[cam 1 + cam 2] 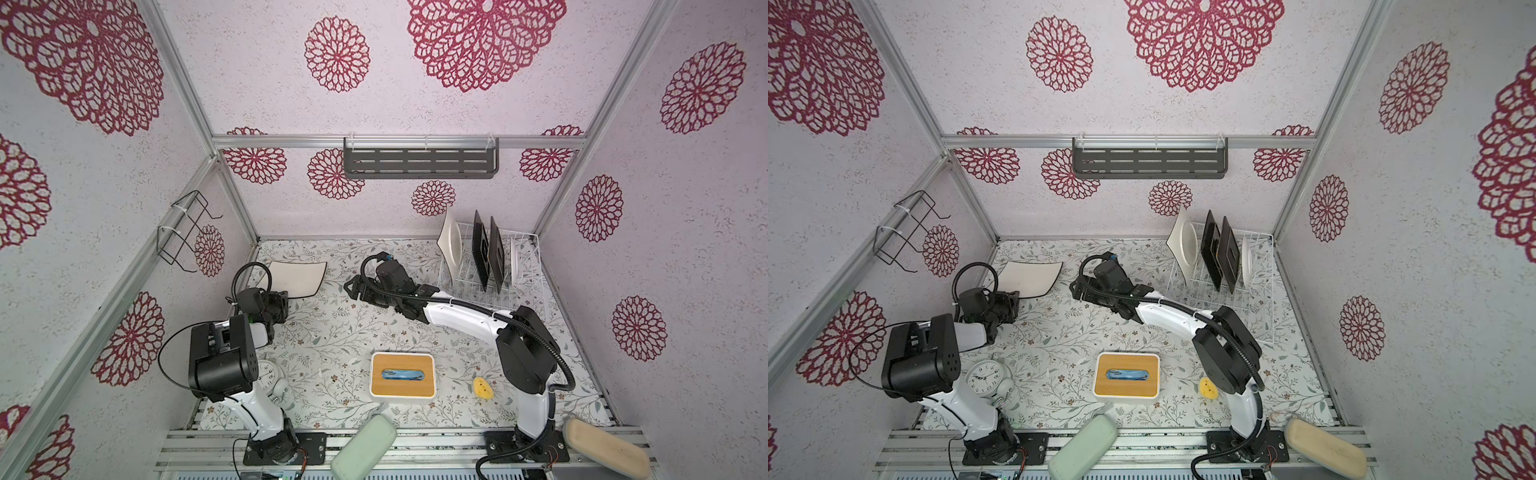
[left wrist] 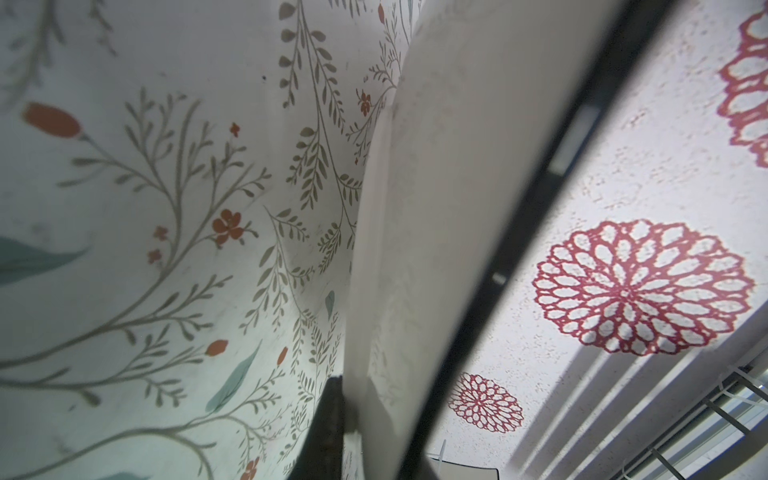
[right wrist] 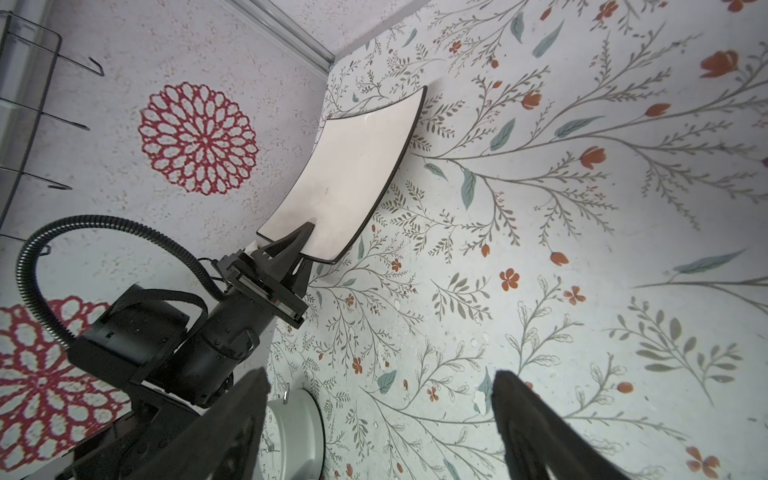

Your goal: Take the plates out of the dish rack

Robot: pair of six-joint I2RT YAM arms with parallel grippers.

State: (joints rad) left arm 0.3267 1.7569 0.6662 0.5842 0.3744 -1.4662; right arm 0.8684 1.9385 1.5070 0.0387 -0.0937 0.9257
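Observation:
The white wire dish rack (image 1: pixel 530 245) (image 1: pixel 1264 266) stands at the table's far right. In it stand a cream square plate (image 1: pixel 451 245) (image 1: pixel 1185 245), two black plates (image 1: pixel 482 253) (image 1: pixel 497 257) and a round white plate (image 1: pixel 514 259). Another cream square plate (image 1: pixel 297 276) (image 1: pixel 1032 278) (image 3: pixel 353 174) (image 2: pixel 436 208) with a dark rim lies low at the far left; whether it rests on the table I cannot tell. My left gripper (image 1: pixel 284 297) (image 1: pixel 1016 296) (image 3: pixel 307 239) (image 2: pixel 353 415) is shut on its near edge. My right gripper (image 1: pixel 347 286) (image 1: pixel 1073 286) (image 3: pixel 380 395) hangs open and empty left of the rack.
A white box with a bamboo top (image 1: pixel 402 375) sits front centre, an alarm clock (image 1: pixel 272 376) (image 3: pixel 299 432) by the left arm and a small yellow object (image 1: pixel 483 388) by the right arm. A dark slotted shelf (image 1: pixel 419 160) and a black wire bracket (image 1: pixel 183 232) hang on the walls.

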